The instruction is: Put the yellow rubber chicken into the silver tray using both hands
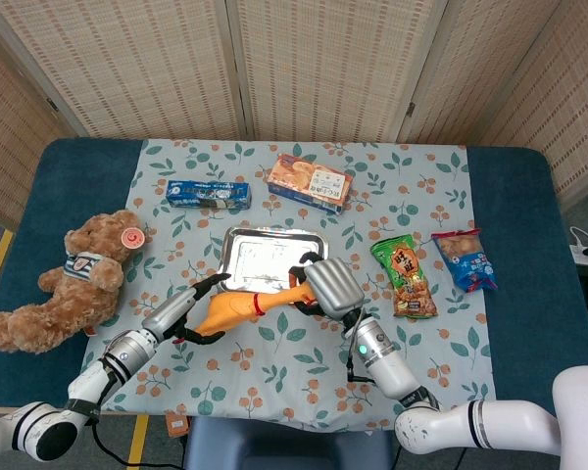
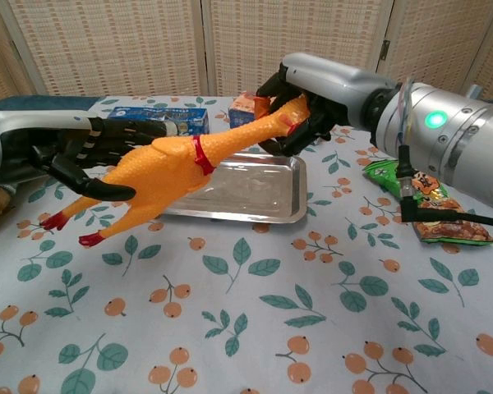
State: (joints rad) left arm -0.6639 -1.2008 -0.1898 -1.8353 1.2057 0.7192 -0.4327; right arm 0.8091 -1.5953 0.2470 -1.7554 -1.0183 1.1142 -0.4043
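Note:
The yellow rubber chicken [image 1: 230,311] [image 2: 168,168] hangs slanted in the air, head up at the right, red feet low at the left. My right hand [image 1: 328,284] [image 2: 312,90] grips its head and neck over the near right corner of the silver tray [image 1: 237,245] [image 2: 263,215]. My left hand [image 1: 181,311] [image 2: 78,152] is beside the chicken's body with its fingers spread wide, no longer wrapped around it. The body and legs hang in front of the tray's near left corner, outside it. The tray holds nothing.
A brown teddy bear [image 1: 64,284] lies at the left. A blue box [image 1: 208,193] and a biscuit box [image 1: 311,182] lie behind the tray. A green snack bag [image 1: 404,276] and a blue-red bag [image 1: 465,258] lie to the right.

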